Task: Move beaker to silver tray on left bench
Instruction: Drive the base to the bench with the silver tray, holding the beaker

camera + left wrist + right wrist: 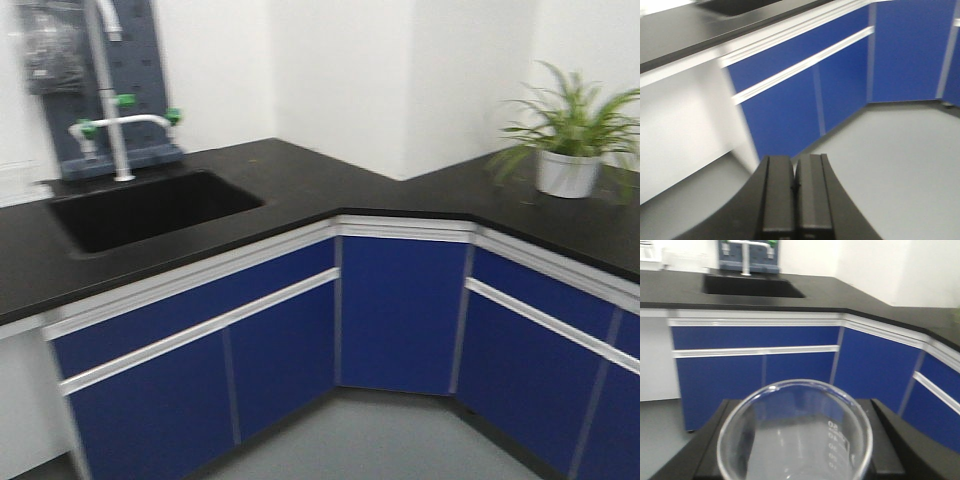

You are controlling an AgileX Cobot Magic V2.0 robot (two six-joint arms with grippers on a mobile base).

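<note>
- Firstly, on our left arm, the left pincer [795,200] has its two black fingers pressed together with nothing between them; it hangs over the grey floor [900,165], facing the blue cabinet doors [790,100].
- From the front view, at far left a grey peg rack [140,90] stands against the white wall, with a white faucet [118,125] with green knobs in front of it.
- Just below the faucet, a black sink [150,208] is sunk into the black desk [320,175].
- Further right the desk bends round a corner, and a potted plant [570,135] in a white pot stands on it.
- On our right arm, the right pincer [797,437] is clamped on the beaker [790,455], which sits upright between the black fingers, its printed scale facing right.
- We see the beaker held off the desk, in front of the cabinets.
</note>
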